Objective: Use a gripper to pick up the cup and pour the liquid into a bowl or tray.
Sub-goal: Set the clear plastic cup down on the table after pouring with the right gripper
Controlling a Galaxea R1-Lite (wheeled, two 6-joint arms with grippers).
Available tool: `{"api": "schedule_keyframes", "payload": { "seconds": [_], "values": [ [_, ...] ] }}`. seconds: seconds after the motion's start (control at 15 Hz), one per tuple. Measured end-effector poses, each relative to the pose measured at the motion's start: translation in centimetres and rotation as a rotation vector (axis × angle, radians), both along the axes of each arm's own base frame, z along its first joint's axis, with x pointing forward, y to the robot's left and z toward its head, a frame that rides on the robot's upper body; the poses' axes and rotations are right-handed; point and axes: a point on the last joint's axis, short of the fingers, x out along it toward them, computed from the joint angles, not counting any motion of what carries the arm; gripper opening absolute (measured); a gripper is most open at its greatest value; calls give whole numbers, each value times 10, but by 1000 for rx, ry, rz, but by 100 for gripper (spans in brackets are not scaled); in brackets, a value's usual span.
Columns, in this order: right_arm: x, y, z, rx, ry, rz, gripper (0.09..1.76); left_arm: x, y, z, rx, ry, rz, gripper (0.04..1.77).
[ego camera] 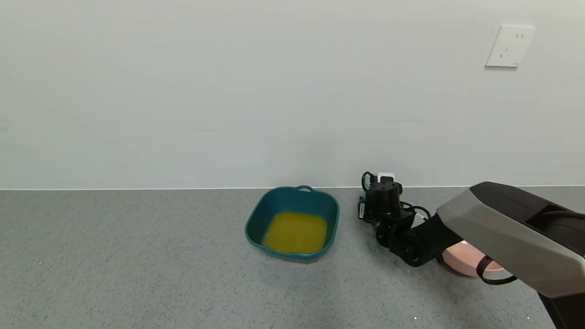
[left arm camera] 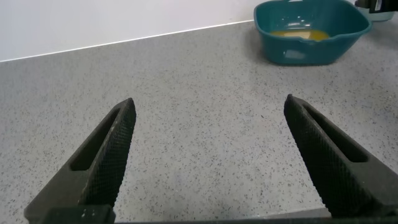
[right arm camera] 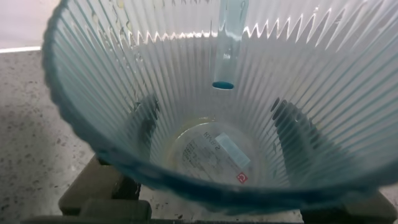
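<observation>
The dark teal tray (ego camera: 279, 201) stands on the grey counter near the wall and holds orange-yellow liquid (ego camera: 296, 231). My right gripper (ego camera: 383, 195) is just to the tray's right, near the wall. In the right wrist view it (right arm camera: 211, 149) is shut on the ribbed blue-grey cup (right arm camera: 298, 81); its fingers (right arm camera: 292, 127) show through the cup's walls. The cup holds only a faint yellow film at its bottom. In the head view the cup is hidden behind the wrist. My left gripper (left arm camera: 209, 102) is open and empty over bare counter, with the tray (left arm camera: 305, 53) and its liquid (left arm camera: 300, 34) far ahead.
A round pink bowl (ego camera: 459, 260) sits partly under my right forearm, to the tray's right. The white wall runs along the counter's back edge just behind the tray. A wall socket (ego camera: 508, 45) is high on the right.
</observation>
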Motion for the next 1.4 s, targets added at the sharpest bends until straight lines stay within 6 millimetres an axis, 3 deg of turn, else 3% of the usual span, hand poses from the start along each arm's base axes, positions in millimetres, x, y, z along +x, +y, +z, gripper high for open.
{"api": "schedule_keyframes", "payload": {
  "seconds": [0.47,0.8,1.4],
  "values": [
    [3,0,-9,-7,14,-3,135,0,0,0,0,0,0,172],
    [2,1,-10,-9,20,0,153,0,0,0,0,0,0,172],
    [-2,3,-7,-17,36,9,165,0,0,0,0,0,0,172]
  ]
}}
